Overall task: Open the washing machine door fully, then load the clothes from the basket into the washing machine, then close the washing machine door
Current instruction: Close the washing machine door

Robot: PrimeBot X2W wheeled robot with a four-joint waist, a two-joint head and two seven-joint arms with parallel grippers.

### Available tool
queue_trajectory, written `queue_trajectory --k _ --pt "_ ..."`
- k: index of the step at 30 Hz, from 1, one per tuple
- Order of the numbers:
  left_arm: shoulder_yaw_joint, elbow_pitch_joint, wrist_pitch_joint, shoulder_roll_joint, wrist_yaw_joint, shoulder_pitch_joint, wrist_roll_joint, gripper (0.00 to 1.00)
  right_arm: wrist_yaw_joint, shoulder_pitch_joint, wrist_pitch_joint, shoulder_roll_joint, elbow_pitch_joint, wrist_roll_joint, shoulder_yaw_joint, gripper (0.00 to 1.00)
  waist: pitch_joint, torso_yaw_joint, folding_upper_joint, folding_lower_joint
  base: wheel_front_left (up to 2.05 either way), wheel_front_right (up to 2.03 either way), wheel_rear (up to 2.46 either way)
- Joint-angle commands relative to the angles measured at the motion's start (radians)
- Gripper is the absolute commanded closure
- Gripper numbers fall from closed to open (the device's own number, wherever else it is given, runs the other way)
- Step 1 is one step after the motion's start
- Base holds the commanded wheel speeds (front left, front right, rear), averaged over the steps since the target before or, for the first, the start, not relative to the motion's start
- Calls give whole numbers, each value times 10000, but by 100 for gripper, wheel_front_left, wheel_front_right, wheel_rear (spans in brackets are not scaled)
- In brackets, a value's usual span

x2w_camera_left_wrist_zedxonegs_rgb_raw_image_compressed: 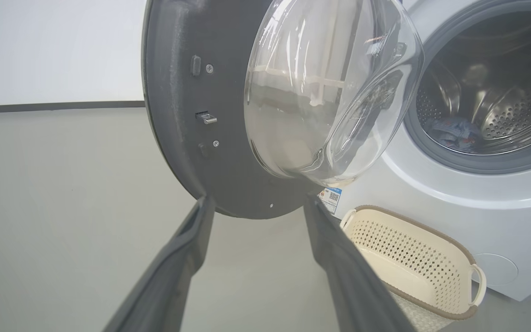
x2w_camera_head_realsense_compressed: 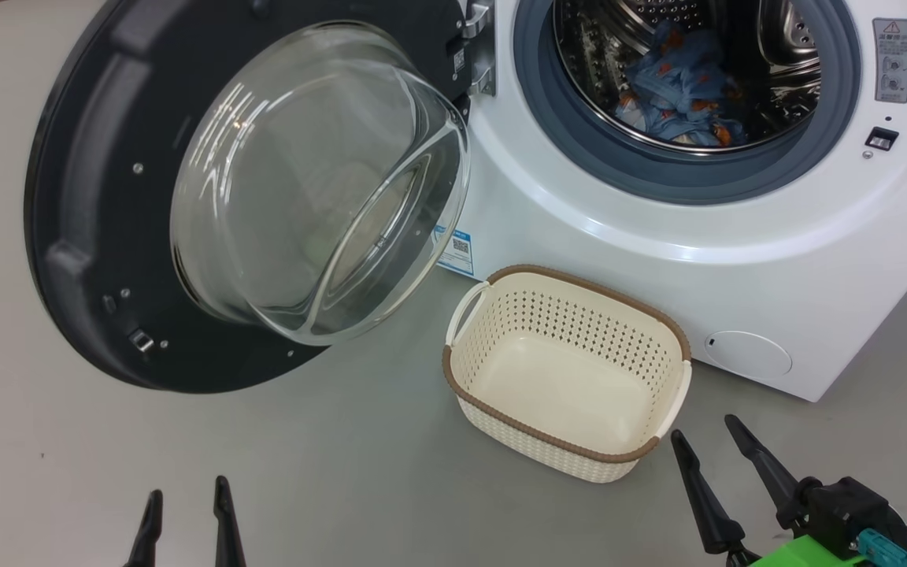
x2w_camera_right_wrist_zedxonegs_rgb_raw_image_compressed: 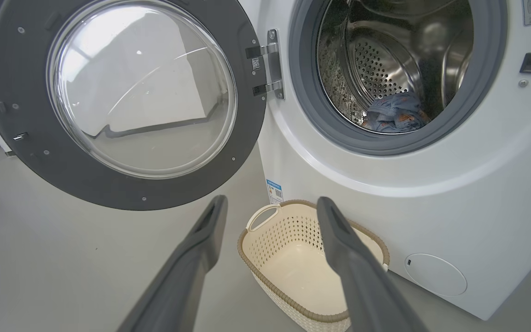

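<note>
The washing machine (x2w_camera_head_realsense_compressed: 737, 260) stands at the right with its door (x2w_camera_head_realsense_compressed: 107, 236) swung wide open to the left, glass bowl bulging toward me. The light-blue clothes (x2w_camera_head_realsense_compressed: 678, 87) lie inside the steel drum. On the floor in front sits the cream basket (x2w_camera_head_realsense_compressed: 571, 370), holding nothing. Low at the left my left gripper (x2w_camera_head_realsense_compressed: 186, 500) is open, short of the door. My right gripper (x2w_camera_head_realsense_compressed: 705, 437) is open just right of the basket's near corner. In the left wrist view the door (x2w_camera_left_wrist_zedxonegs_rgb_raw_image_compressed: 187, 115) is ahead of the fingers. The right wrist view has the basket (x2w_camera_right_wrist_zedxonegs_rgb_raw_image_compressed: 288, 258) between the fingers.
Grey floor (x2w_camera_head_realsense_compressed: 304, 472) spreads before the machine and under the open door. A blue label sticker (x2w_camera_head_realsense_compressed: 457, 250) is on the machine's lower front, a round service cap (x2w_camera_head_realsense_compressed: 749, 354) beside the basket. A white wall (x2w_camera_left_wrist_zedxonegs_rgb_raw_image_compressed: 53, 50) rises behind the door.
</note>
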Motion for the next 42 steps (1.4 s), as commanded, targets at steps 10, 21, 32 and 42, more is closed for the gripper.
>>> queue_trajectory --k 10,21,32,42 --pt "641 -473 -65 89 274 42 -502 20 16 -675 -48 -188 -80 222 488 0 100 58 -1 0 0 0 0" --pt "3665 133 -65 89 -747 -919 -2579 100 16 -320 -48 6 -189 196 110 0 86 34 -1 0 0 0 0" --pt "6321 3549 540 2140 -1374 -3909 -4997 100 16 -302 -48 94 -221 168 47 0 171 5 -1 0 0 0 0" --pt "7911 6842 2307 3627 -948 -7504 -7629 100 16 -91 -48 203 -364 111 -222 0 351 -71 -1 0 0 0 0"
